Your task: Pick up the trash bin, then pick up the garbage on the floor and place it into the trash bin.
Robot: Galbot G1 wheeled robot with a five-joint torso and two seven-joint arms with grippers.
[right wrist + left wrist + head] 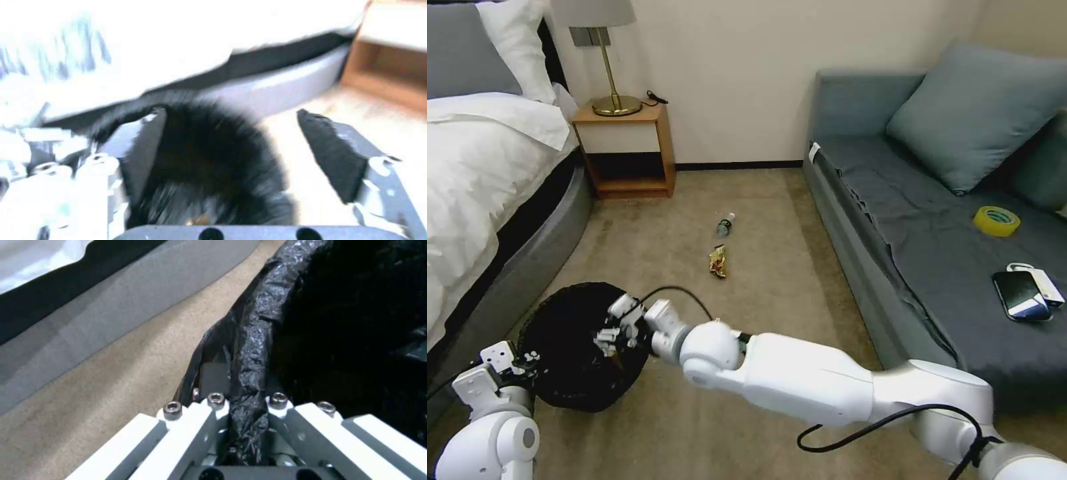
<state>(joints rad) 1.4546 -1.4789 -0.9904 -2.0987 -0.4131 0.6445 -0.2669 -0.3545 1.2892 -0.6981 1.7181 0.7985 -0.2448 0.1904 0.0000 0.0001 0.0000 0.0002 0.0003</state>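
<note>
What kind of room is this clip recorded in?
Most likely a bedroom or hotel room: a bed with white linen, a wooden nightstand carrying a brass lamp, and a grey sofa on carpet.

This is a bedroom in a home or hotel. A bed with white bedding and pillows stands beyond the left claw. A wooden nightstand with a brass lamp sits against the plain wall, far ahead of the right claw. A grey sofa with a cushion lies well off to that claw's right, across beige carpet.
</note>
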